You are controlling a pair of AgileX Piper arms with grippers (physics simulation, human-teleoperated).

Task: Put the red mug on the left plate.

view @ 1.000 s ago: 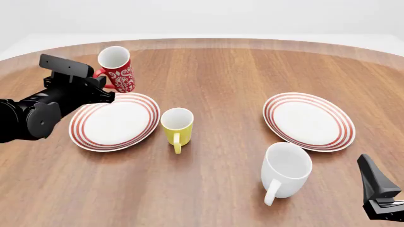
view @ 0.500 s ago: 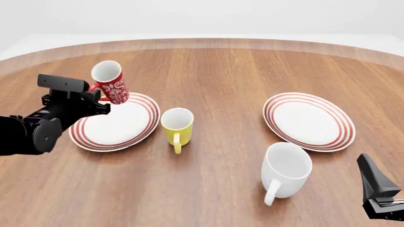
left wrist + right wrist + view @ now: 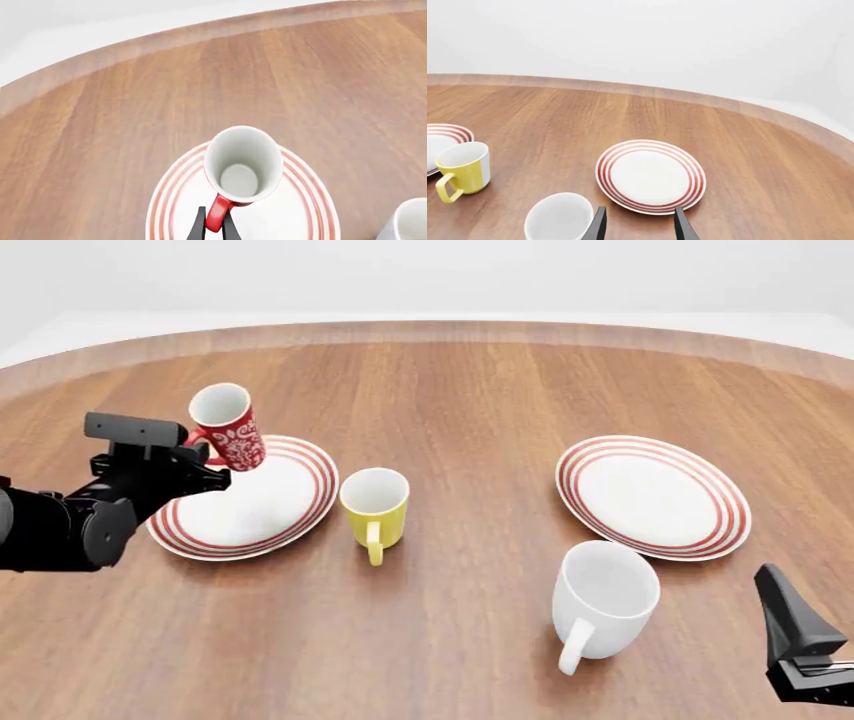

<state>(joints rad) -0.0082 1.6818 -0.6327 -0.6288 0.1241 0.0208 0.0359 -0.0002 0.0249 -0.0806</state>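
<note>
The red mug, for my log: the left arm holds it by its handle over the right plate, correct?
Not quite. The left gripper holds the red mug by its handle, but over the left plate, as the front view shows.

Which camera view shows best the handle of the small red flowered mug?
The left wrist view: the small red flowered mug turns its red handle toward the camera. The front view shows only a sliver. The right wrist view misses the mug.
</note>
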